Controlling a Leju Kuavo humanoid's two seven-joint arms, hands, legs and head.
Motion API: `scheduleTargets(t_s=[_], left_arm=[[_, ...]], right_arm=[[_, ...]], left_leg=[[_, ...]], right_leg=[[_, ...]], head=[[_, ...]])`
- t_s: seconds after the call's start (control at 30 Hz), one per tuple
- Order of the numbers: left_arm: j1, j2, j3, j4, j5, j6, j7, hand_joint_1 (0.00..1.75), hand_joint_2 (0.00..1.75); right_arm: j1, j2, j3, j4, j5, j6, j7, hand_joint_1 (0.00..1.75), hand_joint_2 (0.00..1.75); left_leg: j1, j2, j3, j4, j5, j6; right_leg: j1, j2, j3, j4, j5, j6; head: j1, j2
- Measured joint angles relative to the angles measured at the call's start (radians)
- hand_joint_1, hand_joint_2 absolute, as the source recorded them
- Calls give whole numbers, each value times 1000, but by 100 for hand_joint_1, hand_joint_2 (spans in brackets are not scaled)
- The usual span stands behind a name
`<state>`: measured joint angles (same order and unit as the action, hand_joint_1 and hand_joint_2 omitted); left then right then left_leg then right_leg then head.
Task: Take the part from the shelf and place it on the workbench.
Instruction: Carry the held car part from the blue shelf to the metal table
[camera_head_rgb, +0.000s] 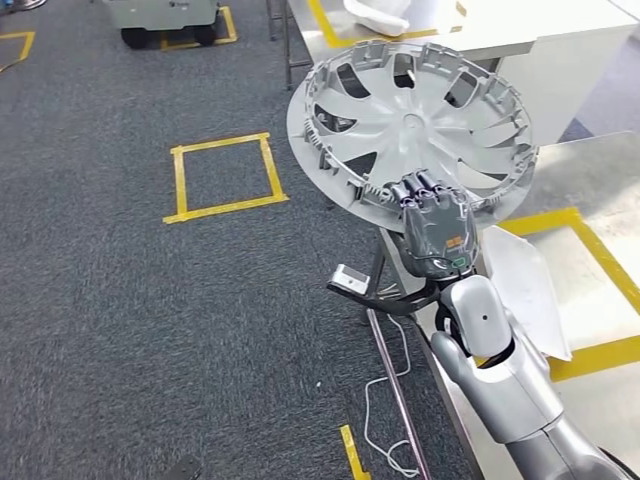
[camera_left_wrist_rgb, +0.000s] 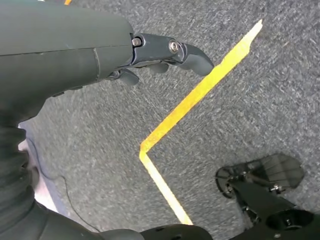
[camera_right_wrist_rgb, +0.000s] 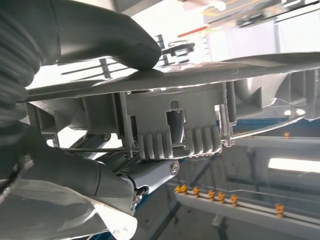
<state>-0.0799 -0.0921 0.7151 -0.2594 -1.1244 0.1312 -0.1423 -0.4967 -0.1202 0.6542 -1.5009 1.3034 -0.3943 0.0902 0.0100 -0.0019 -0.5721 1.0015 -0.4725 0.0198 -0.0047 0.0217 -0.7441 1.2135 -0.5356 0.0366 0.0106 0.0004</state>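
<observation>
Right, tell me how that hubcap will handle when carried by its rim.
The hubcap looks like thin moulded plastic with open slots, so probably light. The right hand grips only one edge, so it may sag or tilt. The rim's ribbed clips probably resist slipping.

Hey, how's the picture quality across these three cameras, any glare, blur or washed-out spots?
Head view: sharp and evenly lit, with mild glare on the workbench beyond the wheel cover held by the right hand. Left wrist view: the carpet is slightly soft behind the left hand. Right wrist view: the bright background is blown out and hazy.
</observation>
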Motion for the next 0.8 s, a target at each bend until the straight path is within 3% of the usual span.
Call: scheduleTargets(t_s=[0.07, 0.1, 0.13, 0.2, 0.27, 0.33, 0.37, 0.43, 0.47, 0.53, 0.57, 0.6, 0.67, 0.7, 0.73, 0.8], left_arm=[[2, 1, -1, 0, 0, -5, 0, 0, 175], [1, 0, -2, 0, 0, -7, 0, 0, 175], [0, 0, -2, 0, 0, -10, 0, 0, 175], [-2, -1, -3, 0, 0, -13, 0, 0, 175], [-2, 0, -3, 0, 0, -14, 2, 0, 175], [-3, 1, -4, 0, 0, -14, 5, 0, 175], [-4, 1, -6, 0, 0, -14, 6, 0, 175], [-7, 1, -8, 0, 1, -14, 7, 0, 175], [-7, 0, -9, 0, 2, -14, 7, 0, 175], [-7, 0, -9, 0, 5, -14, 8, 0, 175], [-6, 0, -9, 0, 7, -14, 10, 0, 175], [-5, 0, -10, 0, 8, -14, 11, 0, 175], [-3, 1, -10, 0, 9, -15, 12, 0, 175], [-2, 2, -10, 0, 9, -15, 12, 0, 175], [-1, 3, -10, 0, 10, -15, 12, 0, 175], [-1, 4, -10, 0, 11, -16, 12, 0, 175]], right_arm=[[1, 0, 0, 0, 0, 1, 0, 175, 175], [1, 0, 0, 0, 0, 2, 1, 175, 175], [1, -1, -1, 0, 0, 4, 1, 175, 175], [0, -2, -1, 0, 0, 6, 2, 175, 175], [-1, -2, -1, 0, 0, 7, 3, 175, 175], [0, -3, -2, 0, 1, 9, 4, 175, 175], [1, -3, -3, -1, 1, 9, 5, 175, 175], [1, -3, -3, -2, 1, 11, 8, 175, 175], [2, -3, -3, -2, 0, 11, 9, 175, 175], [2, -3, -2, -2, 1, 12, 10, 175, 175], [3, -3, -1, -2, 1, 12, 9, 175, 175], [4, -3, -1, -2, 1, 12, 9, 175, 175], [5, -3, 0, -2, 1, 13, 9, 175, 175], [5, -3, 0, -2, 1, 14, 9, 175, 175], [5, -3, 0, -2, 1, 15, 10, 175, 175], [7, -3, 0, -2, 1, 18, 11, 175, 175]], left_leg=[[-1, 31, 0, 0, -1, 0], [-1, 45, 0, 0, -2, -1], [0, 59, 1, 1, -4, -4], [-4, 81, 4, 3, -10, -12], [-12, 101, 7, 7, -15, -21], [-14, 125, 11, 8, -18, -28], [-12, 121, 12, 11, -25, -32], [-6, 75, -7, 63, -63, -40], [-3, 42, -32, 119, -94, -42], [-3, 12, -97, 255, -148, -41], [-4, 8, -119, 295, -153, -38], [-5, 5, -125, 299, -137, -34], [-9, -18, -91, 201, -60, -20], [-10, -46, -65, 135, -24, -12], [-10, -70, -44, 81, -1, -7], [-10, -92, -24, 32, 5, -2]], right_leg=[[-4, -15, -38, 84, -23, 7], [-6, -19, -30, 73, -9, 10], [-8, -28, 0, 21, 20, 12], [-4, -78, 76, -117, 67, 11], [3, -109, 114, -183, 77, -2], [5, -86, 113, -184, 77, -18], [4, -73, 113, -185, 79, -24], [0, -48, 115, -188, 82, -37], [0, -36, 116, -188, 82, -42], [2, -7, 116, -188, 83, -47], [4, 10, 117, -188, 83, -48], [6, 28, 118, -188, 83, -48], [7, 59, 121, -188, 84, -48], [7, 72, 121, -187, 85, -47], [6, 84, 119, -186, 86, -45], [2, 107, 110, -185, 90, -37]], head=[[0, 0], [0, 0], [0, 0], [2, 0], [0, 0], [-3, 0], [-4, 0], [-8, 0], [-11, 0], [-14, 0], [-14, 0], [-14, 0], [-14, 0], [-14, 0], [-13, 0], [-14, 0]])
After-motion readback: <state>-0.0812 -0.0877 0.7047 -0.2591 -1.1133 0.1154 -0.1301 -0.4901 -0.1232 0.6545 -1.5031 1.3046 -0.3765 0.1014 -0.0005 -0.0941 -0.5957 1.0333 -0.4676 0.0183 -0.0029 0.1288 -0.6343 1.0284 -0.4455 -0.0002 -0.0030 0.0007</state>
